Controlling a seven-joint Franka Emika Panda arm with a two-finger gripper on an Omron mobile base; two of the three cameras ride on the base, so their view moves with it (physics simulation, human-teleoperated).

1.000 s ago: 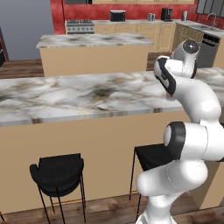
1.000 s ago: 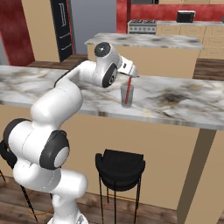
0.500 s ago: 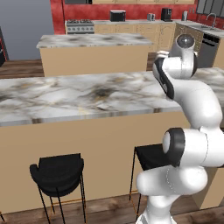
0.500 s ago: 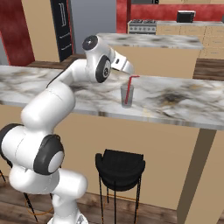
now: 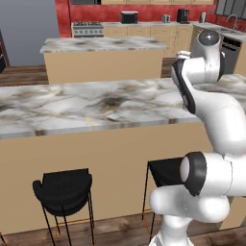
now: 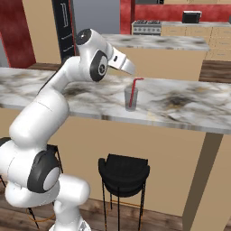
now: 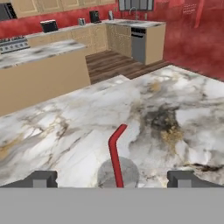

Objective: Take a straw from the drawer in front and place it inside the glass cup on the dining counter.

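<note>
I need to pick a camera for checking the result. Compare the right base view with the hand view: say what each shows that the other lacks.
Right base view alone: the cup's full side profile, a black stool under the counter, the arm reaching over.

Hand view alone: a look down into the glass cup, with the open hand spread wide on either side of it.

Both: the red straw standing inside the cup on the dining counter.

Dining counter: polished marble top, plain matt wood sides. Glass cup: clear, greyish glass. Straw: smooth red plastic. Stool: matt black.
</note>
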